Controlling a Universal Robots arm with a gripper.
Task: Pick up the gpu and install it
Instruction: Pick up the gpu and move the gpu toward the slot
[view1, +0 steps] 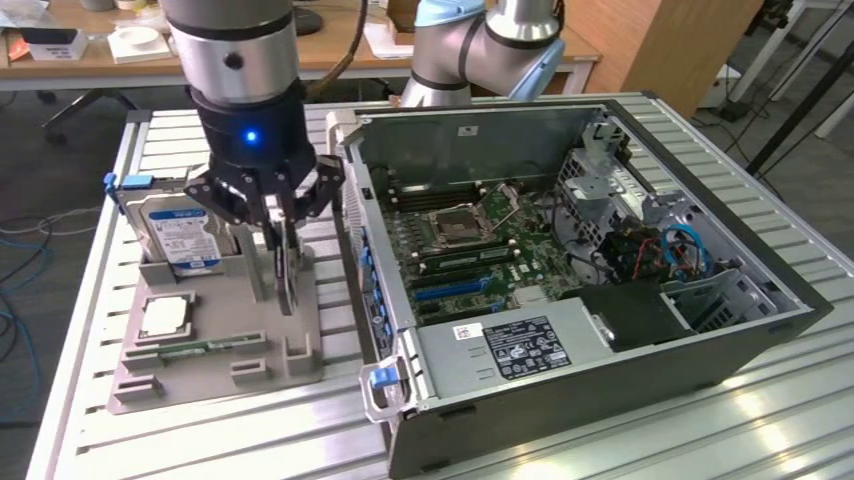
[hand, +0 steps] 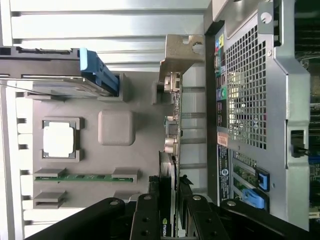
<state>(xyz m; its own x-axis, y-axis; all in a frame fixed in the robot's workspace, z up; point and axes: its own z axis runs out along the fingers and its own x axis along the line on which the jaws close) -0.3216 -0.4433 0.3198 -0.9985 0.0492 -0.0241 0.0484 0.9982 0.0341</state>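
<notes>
The gpu (view1: 286, 282) hangs in my gripper above the grey holder tray (view1: 214, 375), next to the open computer case (view1: 561, 250). It looks like a thin dark blade in the exterior view. In the wrist view the gpu (hand: 175, 130) shows edge-on, with its silver end bracket at the far end, close to the case's perforated rear wall (hand: 250, 95). My gripper (view1: 280, 235) points straight down over the card. Its black fingers (hand: 147, 212) press on both faces of the card, so my gripper (hand: 169, 202) is shut on it.
The tray holds a hard drive (view1: 180, 235) with a blue-white label, a square processor (view1: 163, 315) and a narrow green memory stick (view1: 200, 348). The case's motherboard (view1: 461, 235) lies exposed, blue slots near the card. A second arm (view1: 481, 45) stands behind the case.
</notes>
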